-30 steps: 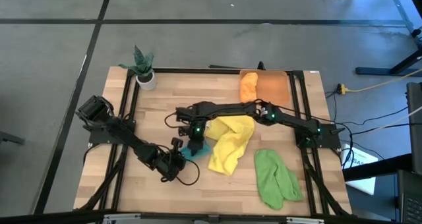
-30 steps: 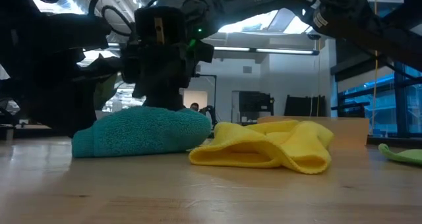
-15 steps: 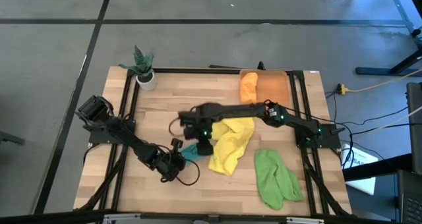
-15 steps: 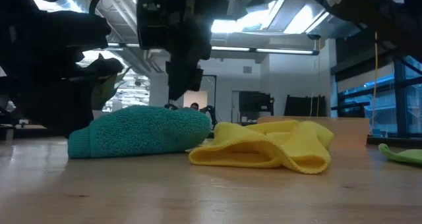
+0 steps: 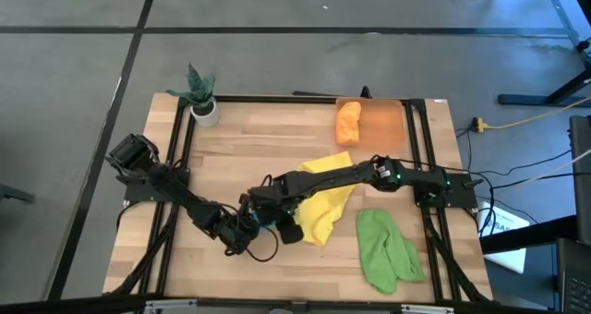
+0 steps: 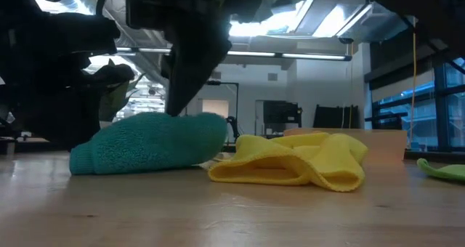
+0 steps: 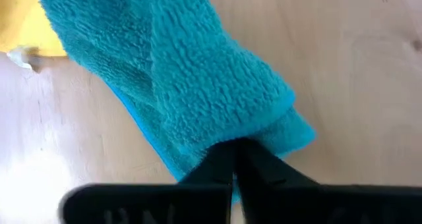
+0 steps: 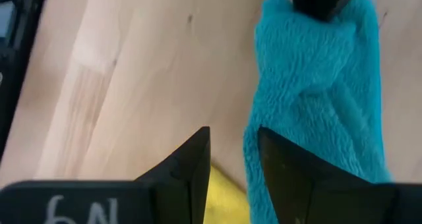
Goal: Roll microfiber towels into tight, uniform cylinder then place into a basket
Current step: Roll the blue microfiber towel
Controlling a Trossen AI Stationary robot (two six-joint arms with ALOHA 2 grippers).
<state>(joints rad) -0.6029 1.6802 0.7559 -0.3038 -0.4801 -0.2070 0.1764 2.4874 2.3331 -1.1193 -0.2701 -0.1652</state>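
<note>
1. The left gripper [image 7: 234, 159] sits low on the counter [image 5: 231, 157], its jaws pinched together on the end of the rolled teal towel [image 7: 191, 85].
2. The teal towel lies as a loose roll near the counter's middle; in the low view [image 6: 149, 142] it rests flat on the wood, just beside the yellow towel [image 6: 298, 160].
3. The right gripper [image 8: 231, 161] hovers over the teal roll's other end, jaws a little apart and closed on nothing; one finger [image 8: 191, 165] is off the cloth, the other looks to be at its edge, though contact is hard to judge.
4. From above, the right arm reaches across the yellow towel [image 5: 325, 192], which lies crumpled mid-counter.
5. The light green towel [image 5: 383, 249] lies loosely folded near the counter's front right corner, well apart from the others.
6. The orange towel [image 5: 348, 120] sits bundled in the left end of the orange basket [image 5: 386, 125] at the counter's far edge.
7. A small potted plant [image 5: 201, 94] stands at the far left corner.
</note>
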